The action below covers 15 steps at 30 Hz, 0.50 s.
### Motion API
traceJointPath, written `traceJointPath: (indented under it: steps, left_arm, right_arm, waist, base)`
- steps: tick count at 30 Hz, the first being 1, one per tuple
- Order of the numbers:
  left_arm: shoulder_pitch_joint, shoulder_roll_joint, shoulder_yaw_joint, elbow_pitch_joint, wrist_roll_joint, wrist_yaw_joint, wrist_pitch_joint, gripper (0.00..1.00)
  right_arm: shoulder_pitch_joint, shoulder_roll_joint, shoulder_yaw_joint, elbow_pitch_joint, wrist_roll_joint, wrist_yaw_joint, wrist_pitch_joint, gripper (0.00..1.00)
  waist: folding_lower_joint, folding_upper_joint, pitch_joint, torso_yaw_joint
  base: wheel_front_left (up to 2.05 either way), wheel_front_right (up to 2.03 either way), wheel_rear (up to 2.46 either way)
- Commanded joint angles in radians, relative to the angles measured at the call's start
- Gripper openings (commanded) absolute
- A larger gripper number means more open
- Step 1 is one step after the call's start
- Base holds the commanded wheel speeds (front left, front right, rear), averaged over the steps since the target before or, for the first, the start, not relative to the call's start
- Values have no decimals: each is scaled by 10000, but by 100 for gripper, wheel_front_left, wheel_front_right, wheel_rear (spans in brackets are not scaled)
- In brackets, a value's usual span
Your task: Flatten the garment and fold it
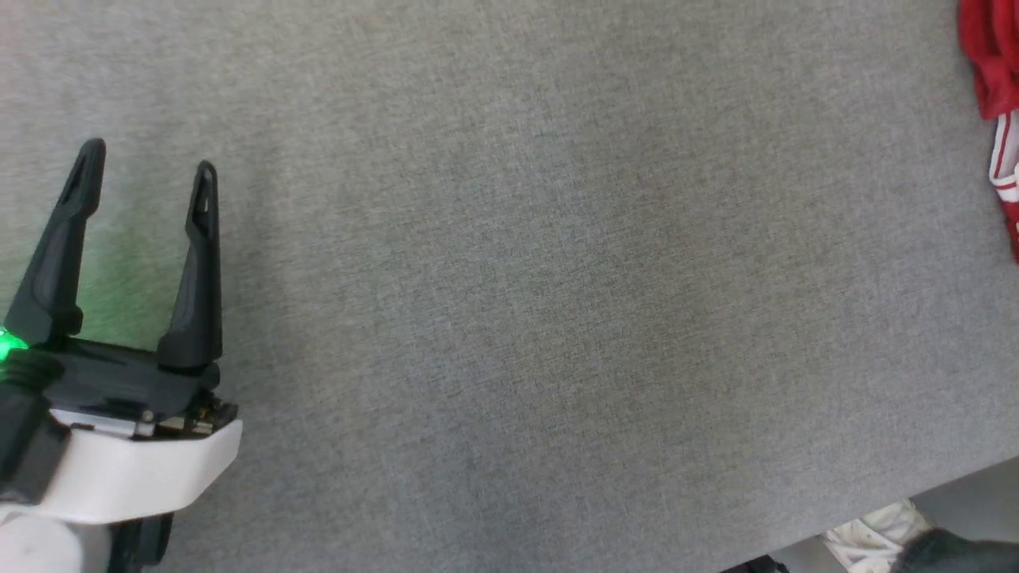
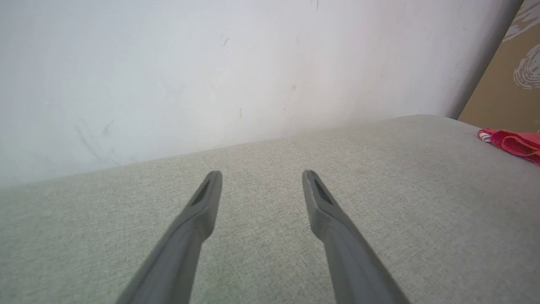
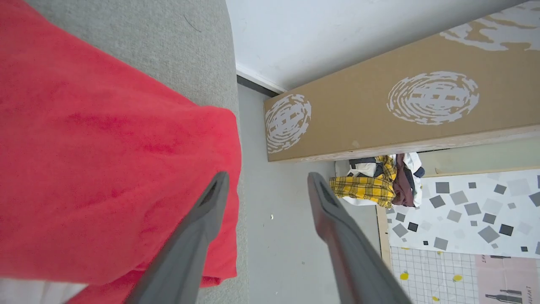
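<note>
The garment (image 1: 995,95) is a red shirt with white, red-striped trim, bunched at the right edge of the grey table (image 1: 517,278) in the head view. It spreads as a red sheet (image 3: 105,169) across the left of the right wrist view, and a small red fold of the garment (image 2: 512,143) lies far right in the left wrist view. My left gripper (image 1: 147,171) hovers open over bare cloth at the left, far from the garment; its fingers (image 2: 202,202) are spread. My right gripper (image 3: 266,185) stands open at the garment's edge over the table side, holding nothing.
A white wall (image 2: 211,76) backs the table. Beyond the table's right side are a long brown cardboard box (image 3: 400,109), a pile of clothes (image 3: 375,181) on the grey floor, and a patterned mat (image 3: 464,215). The table's near-right edge (image 1: 876,501) shows something white below.
</note>
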Motion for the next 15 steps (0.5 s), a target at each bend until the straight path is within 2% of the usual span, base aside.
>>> traceJointPath:
  steps: [1, 5, 9, 15]
  left_arm:
    - [-162, 34, -76, 265, 397, 134, -192, 100]
    - [-88, -69, -341, 728, 822, 280, -418, 100]
    - [36, -552, -600, 1250, 744, 465, -790, 100]
    - [452, -1145, -755, 1973, 312, 554, -1175, 100]
  right_arm:
    - [198, 46, 88, 12, 105, -21, -327, 100]
    - [492, 141, 331, -49, 372, -21, -806, 100]
    - [930, 451, 359, -328, 754, -21, -1609, 100]
    - [1950, 1808, -200, -1298, 2240, -21, -2440, 100]
  waist:
    - [0, 0, -510, 269]
    - [0, 0, -1040, 446]
    - [0, 0, -1970, 739]
    - [0, 0, -3499, 1156]
  base:
    - [0, 0, 0]
    - [0, 0, 0]
    - [0, 0, 0]
    - [0, 0, 0]
